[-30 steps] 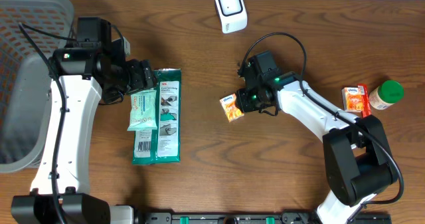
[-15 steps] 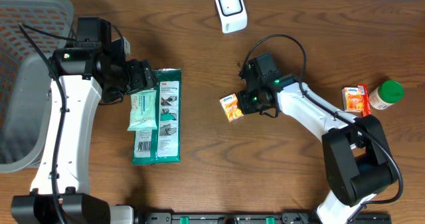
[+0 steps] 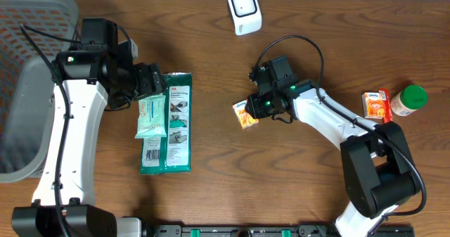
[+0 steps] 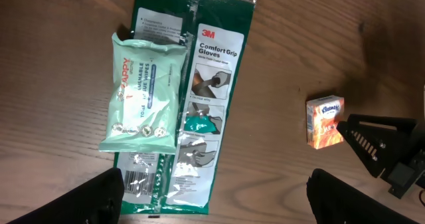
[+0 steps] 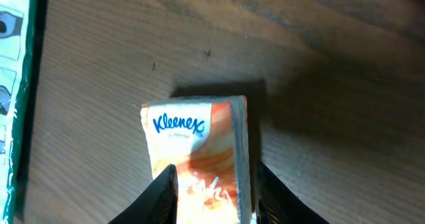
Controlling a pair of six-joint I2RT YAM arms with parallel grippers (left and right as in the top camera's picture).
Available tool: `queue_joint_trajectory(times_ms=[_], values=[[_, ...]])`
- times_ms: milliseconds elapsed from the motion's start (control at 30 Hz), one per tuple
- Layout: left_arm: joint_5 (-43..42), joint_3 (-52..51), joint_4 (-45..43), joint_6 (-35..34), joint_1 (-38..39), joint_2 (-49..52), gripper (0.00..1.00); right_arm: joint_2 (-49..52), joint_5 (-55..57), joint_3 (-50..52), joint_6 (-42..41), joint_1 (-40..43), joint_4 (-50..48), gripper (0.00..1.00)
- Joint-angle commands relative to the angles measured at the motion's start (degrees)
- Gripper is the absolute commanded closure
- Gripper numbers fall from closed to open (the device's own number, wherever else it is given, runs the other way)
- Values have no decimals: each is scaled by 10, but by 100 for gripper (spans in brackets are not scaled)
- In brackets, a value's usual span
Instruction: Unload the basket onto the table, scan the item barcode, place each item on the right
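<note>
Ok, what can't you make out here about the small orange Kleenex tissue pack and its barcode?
- Barcode of the small orange Kleenex tissue pack: in no view; only the logo face shows.
- Its lower end, right wrist view: cut off by the bottom edge, flanked by the fingers of the right gripper.
- Overhead, the white box scanner: window too small to read.

Right wrist: Kleenex pack (image 5: 196,144) runs off the bottom edge, with its lower corners behind the right gripper's fingers (image 5: 163,197); can't tell where its barcode is. Left wrist: left gripper fingers (image 4: 86,197) are just dark blurs at the bottom edge, gloves pack (image 4: 209,84) clipped at the top. Overhead: basket (image 3: 42,12) cut off at the left edge.
</note>
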State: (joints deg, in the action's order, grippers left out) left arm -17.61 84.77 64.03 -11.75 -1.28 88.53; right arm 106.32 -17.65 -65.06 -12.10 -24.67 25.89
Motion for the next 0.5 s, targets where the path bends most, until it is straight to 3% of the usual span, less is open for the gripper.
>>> queue_joint_trajectory(times_ms=[0, 300, 400, 467], values=[[8, -1, 0, 7, 1, 2, 11, -12, -6, 5, 0, -6, 8, 69], [8, -1, 0, 7, 1, 2, 11, -12, 17, 60, -14, -10, -31, 72], [8, -1, 0, 7, 1, 2, 11, -12, 17, 71, -26, -12, -43, 82], [8, -1, 0, 7, 1, 2, 11, -13, 18, 70, -26, -12, -43, 96]])
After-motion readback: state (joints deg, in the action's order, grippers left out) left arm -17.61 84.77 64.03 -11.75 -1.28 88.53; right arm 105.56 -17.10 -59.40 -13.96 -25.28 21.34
